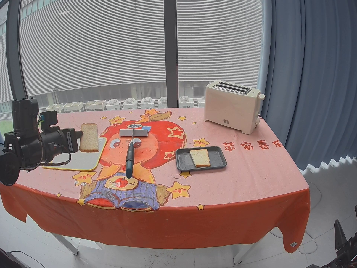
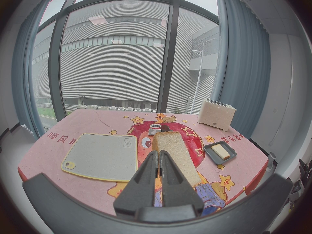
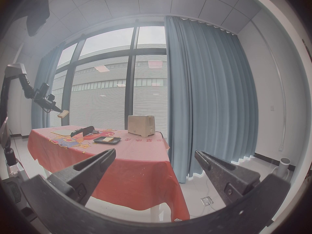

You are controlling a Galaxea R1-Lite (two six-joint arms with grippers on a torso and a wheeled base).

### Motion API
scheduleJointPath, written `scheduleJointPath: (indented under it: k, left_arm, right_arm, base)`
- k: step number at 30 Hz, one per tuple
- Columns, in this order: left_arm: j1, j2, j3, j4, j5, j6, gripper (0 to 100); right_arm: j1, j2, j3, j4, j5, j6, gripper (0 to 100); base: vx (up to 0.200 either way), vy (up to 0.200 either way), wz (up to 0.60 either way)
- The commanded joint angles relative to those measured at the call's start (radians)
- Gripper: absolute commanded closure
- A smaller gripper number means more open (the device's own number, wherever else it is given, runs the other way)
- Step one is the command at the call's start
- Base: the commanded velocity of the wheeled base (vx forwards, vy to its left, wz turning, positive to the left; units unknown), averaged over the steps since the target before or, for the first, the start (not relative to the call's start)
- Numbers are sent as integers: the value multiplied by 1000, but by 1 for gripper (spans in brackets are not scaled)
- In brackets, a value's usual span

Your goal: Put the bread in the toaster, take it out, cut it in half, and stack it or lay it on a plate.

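1. Head view: one slice of bread (image 1: pixel 89 137) is grasped upright by the left gripper (image 1: pixel 79 135), over the far edge of the cutting board (image 1: pixel 80 160), at 9 o'clock on the table (image 1: pixel 241 183). Toward 3 o'clock from the board, one knife (image 1: pixel 129 157) is laid with its blade reaching a small grey block (image 1: pixel 134 132). Farther on, one dark plate (image 1: pixel 219 160) bears a second piece of bread (image 1: pixel 200 157). One toaster (image 1: pixel 232 106) is set at 1 o'clock, by the far right corner. Open cloth is left along the near edge and at 4 o'clock.
2. Left wrist view: the fingers are seen pressed together on the slice's edge. The board is found to one side of the slice, the plate and toaster to the other.
3. Right wrist view: the right gripper (image 3: pixel 154 161) is released, jaws spread wide, and is kept off the table's right edge, near the curtain (image 3: pixel 211 98). The held slice is seen well above the cloth.
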Motion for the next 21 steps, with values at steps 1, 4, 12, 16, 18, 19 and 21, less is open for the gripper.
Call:
scheduleJointPath:
  k: [1,4,12,16,18,19,21]
  left_arm:
    - [3,1,-5,1,1,-1,100]
    - [-1,-4,2,8,1,-2,100]
    - [-7,5,12,1,4,-1,100]
    - [-7,4,27,1,2,1,100]
    - [-7,4,28,1,2,1,100]
    - [-7,4,28,1,2,1,100]
    - [-7,1,30,1,2,1,100]
  right_arm:
    - [0,-15,18,0,0,0,0]
    - [0,-15,18,0,0,0,0]
    - [0,-15,18,0,0,0,0]
    - [0,-15,18,0,0,0,0]
    - [0,-15,18,0,0,0,0]
    - [0,-15,18,0,0,0,0]
    - [0,-15,18,0,0,0,0]
  base:
    - [0,-200,0]
    - [0,-200,0]
    - [0,-200,0]
    - [0,-200,0]
    - [0,-200,0]
    - [0,-200,0]
    - [0,-200,0]
